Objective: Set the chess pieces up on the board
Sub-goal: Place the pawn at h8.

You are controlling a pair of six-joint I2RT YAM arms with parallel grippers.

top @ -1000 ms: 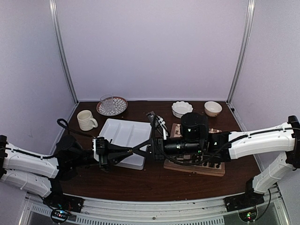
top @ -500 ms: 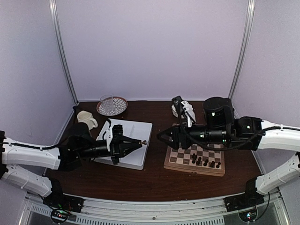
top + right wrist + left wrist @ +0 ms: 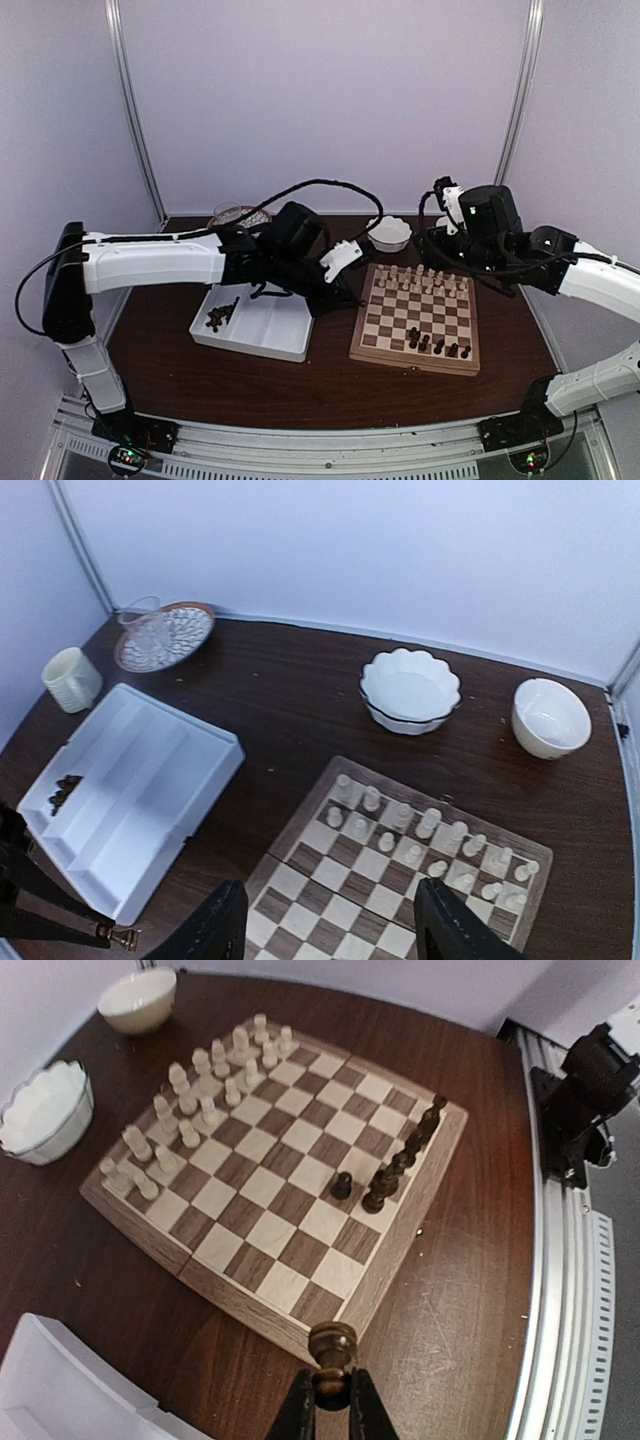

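Chess piece (image 3: 332, 1343), likely a pawn, gripped by left hand (image 3: 331, 1392).

On the board (image 3: 400, 320) I see the middle rows bare, open from above. Cream pieces (image 3: 420, 281) crowd its two far rows; a few dark pieces (image 3: 438, 347) line the near right edge. The tray (image 3: 270, 335) sits near its left side, and my left end effector (image 3: 331, 1390), pinching one more, hangs over that gap. A scalloped bowl (image 3: 388, 233) stands just behind.

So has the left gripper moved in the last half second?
Yes. The left gripper went rightward, from over the white tray's right edge to the board's near-left corner, shut on a dark chess piece.
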